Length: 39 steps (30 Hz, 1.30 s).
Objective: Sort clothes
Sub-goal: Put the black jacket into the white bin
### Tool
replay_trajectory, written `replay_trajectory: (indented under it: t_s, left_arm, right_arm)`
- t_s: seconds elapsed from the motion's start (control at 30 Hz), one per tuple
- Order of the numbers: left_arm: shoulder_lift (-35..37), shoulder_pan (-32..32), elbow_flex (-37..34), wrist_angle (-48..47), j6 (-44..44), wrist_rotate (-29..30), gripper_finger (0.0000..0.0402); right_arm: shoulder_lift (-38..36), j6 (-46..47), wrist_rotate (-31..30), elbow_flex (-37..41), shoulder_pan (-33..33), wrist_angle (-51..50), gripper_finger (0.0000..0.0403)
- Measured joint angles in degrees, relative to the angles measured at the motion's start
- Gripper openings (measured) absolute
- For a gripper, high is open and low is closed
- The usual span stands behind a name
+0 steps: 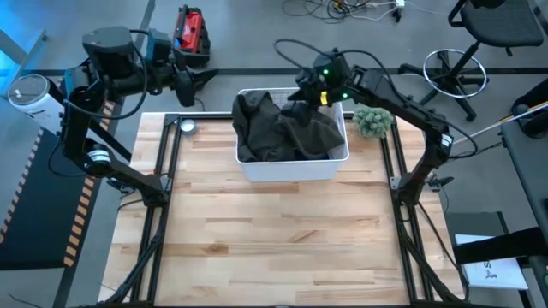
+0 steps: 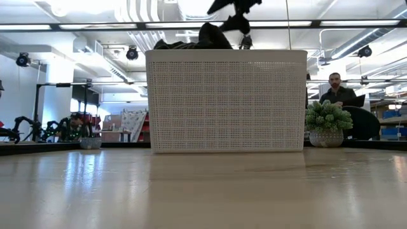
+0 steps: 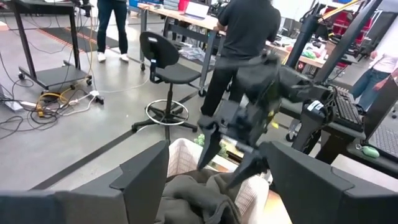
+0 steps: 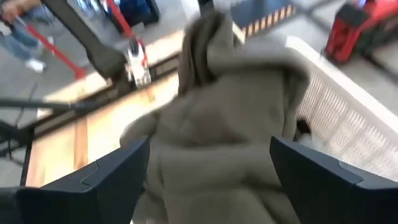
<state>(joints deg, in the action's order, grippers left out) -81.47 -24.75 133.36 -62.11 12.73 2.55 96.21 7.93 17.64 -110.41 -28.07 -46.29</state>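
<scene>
A white lattice basket (image 1: 291, 167) stands at the table's far middle and also shows in the low view (image 2: 226, 102). An olive-grey top (image 1: 304, 133) and darker cloth (image 1: 253, 115) are heaped in it, rising above its rim (image 2: 203, 37). My right gripper (image 1: 301, 96) hangs open over the basket's far right part, fingers slanting down to the left above the heaped cloth. My left gripper (image 1: 199, 81) is open and empty, raised beyond the table's far left corner and pointing toward the basket (image 3: 186, 158). My right gripper is moving with its two fingers above the heaped cloth, coming from above. I cannot tell whether the fingers touch the cloth.
A small potted plant (image 1: 373, 120) stands right of the basket at the far edge. A small round metal thing (image 1: 187, 127) lies at the far left corner. The wide near part of the wooden table (image 1: 282, 248) lies in front of the basket. People and office chairs show beyond the table.
</scene>
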Motion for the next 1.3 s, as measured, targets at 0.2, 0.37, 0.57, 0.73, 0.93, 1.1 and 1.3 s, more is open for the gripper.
replay_trajectory:
  t_s: [0.2,0.37,0.57,0.73,0.93,1.1,1.3]
  left_arm:
    - [0.24,0.00,0.00,-0.15,0.50,-0.02,0.0274]
    - [0.63,0.00,0.00,-0.36,1.31,-0.06,0.0290]
    - [0.61,0.00,0.00,-0.85,1.32,-0.07,0.0288]
    - [0.61,0.00,0.00,-0.83,1.53,-0.09,0.0280]
    - [0.63,0.04,0.00,-0.81,1.97,-0.20,0.0287]
    - [0.63,0.04,0.00,-0.79,1.97,-0.20,0.0297]
    - [0.63,0.02,0.00,-0.72,1.70,-0.20,0.0290]
  right_arm:
    - [-0.42,-1.04,0.36,0.09,-0.05,-10.13,0.0330]
    - [-1.18,-2.92,-0.52,-1.25,-0.07,-18.42,0.0339]
    - [-1.33,-3.36,2.13,-4.26,-0.05,-21.70,0.0339]
    - [-1.29,-2.22,3.85,-8.20,0.02,-23.33,0.0339]
    - [-1.29,-2.04,3.83,-14.24,-0.02,-25.03,0.0339]
    - [-1.31,-2.61,3.72,-16.96,0.08,-23.51,0.0338]
    - [-0.92,-3.02,3.31,-16.13,0.51,-15.49,0.0297]
